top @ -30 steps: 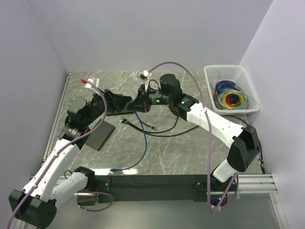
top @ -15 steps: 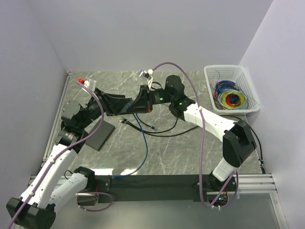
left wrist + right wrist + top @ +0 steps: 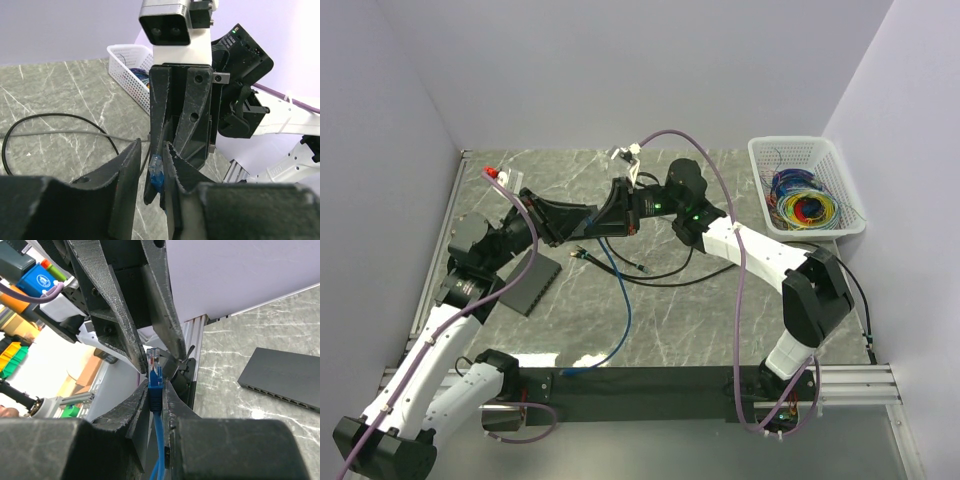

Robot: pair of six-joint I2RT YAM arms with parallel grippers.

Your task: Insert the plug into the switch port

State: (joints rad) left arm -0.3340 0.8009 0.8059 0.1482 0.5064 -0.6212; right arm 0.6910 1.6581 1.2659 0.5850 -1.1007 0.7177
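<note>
Above the grey marbled counter [image 3: 720, 320], with a flat black switch box [image 3: 532, 283] lying near its left edge, the right claw [image 3: 156, 386] pinches the blue-booted clear plug [image 3: 153, 364] in mid-air, apart from that box, between the left claw's [image 3: 152, 148] narrowly parted fingers, whose contact seems unclear.

Soft, even light fills the overhead view. The grey marbled desk [image 3: 700, 300] carries a pale sheen near its front edge and only faint shadows. In the right wrist view the black jaws at the bottom edge are dark and blurred, while the blue cable plug [image 3: 154, 377] is crisp. Left of it, the background is washed out white.
</note>
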